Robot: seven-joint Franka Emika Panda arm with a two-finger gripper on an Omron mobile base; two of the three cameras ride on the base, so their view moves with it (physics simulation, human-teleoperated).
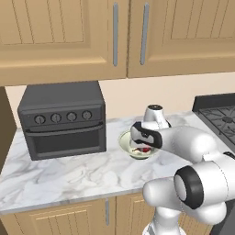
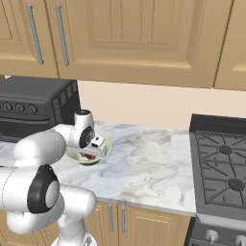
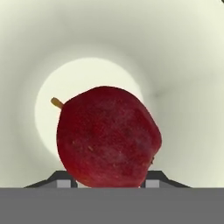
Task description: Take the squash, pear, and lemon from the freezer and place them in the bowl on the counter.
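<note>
My gripper (image 3: 108, 183) is shut on a dark red pear (image 3: 109, 135) with a short tan stem, its fingertips (image 3: 64, 180) pressing the fruit's two sides. It hangs just inside the pale cream bowl (image 3: 175, 65), whose flat bottom shows behind the fruit. From the base, the bowl (image 1: 124, 140) (image 2: 104, 146) stands on the marble counter (image 1: 69, 170) (image 2: 144, 168). The hand reaches down into the bowl, and a bit of the red pear (image 1: 146, 149) (image 2: 89, 156) shows under it. The squash, the lemon and the freezer are out of view.
A dark grey toaster oven (image 1: 62, 119) (image 2: 33, 108) stands on the counter left of the bowl. A black gas stove (image 1: 220, 117) (image 2: 221, 168) bounds the counter on the right. Wooden wall cabinets (image 1: 114, 32) hang above.
</note>
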